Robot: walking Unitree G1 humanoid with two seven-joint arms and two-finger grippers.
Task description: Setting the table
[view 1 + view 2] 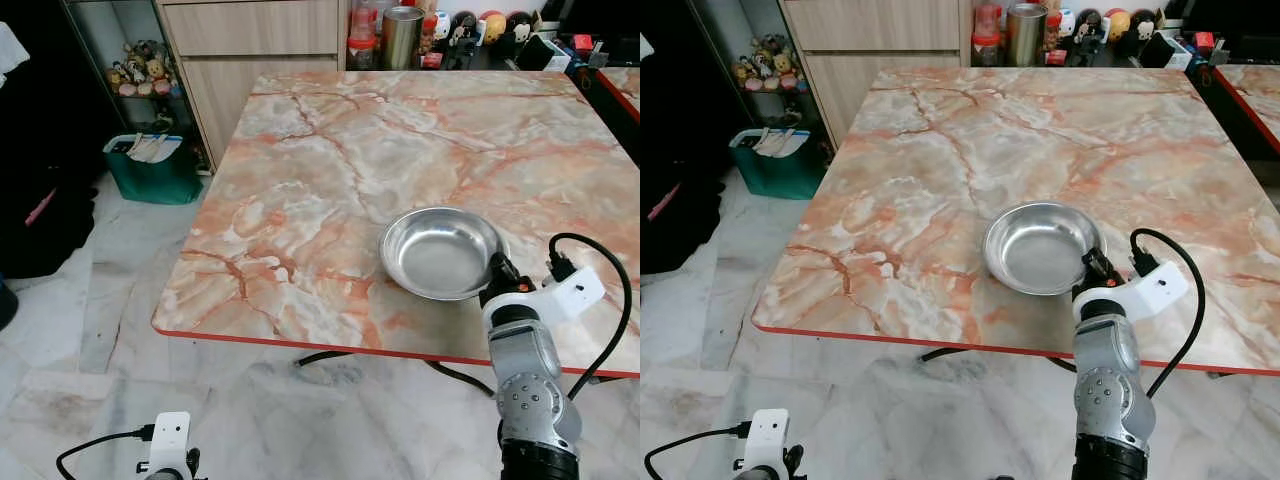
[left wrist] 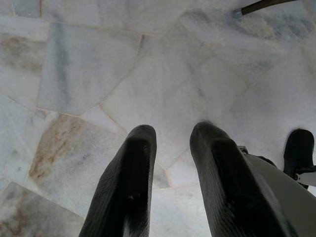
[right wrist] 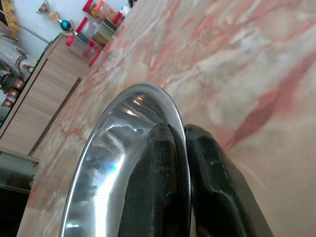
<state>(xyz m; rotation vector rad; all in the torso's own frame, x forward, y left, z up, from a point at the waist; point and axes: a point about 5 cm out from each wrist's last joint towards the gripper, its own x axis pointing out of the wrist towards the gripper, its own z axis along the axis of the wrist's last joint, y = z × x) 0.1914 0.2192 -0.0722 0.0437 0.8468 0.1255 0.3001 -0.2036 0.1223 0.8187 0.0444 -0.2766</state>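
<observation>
A shiny steel bowl [image 1: 440,250] is held just above the pink marble table [image 1: 330,170] near its front right edge. My right gripper [image 1: 498,272] is shut on the bowl's near right rim; in the right wrist view one finger [image 3: 158,173] lies inside the bowl [image 3: 113,168] and the other outside the rim. My left arm [image 1: 168,450] hangs low over the floor, and its gripper [image 2: 170,136] is open with nothing between the fingers.
A wooden cabinet [image 1: 255,60] stands behind the table, with jars, a metal canister [image 1: 402,36] and figurines along the far edge. A green bin [image 1: 152,165] sits on the floor at the left. The table's front edge is red-trimmed.
</observation>
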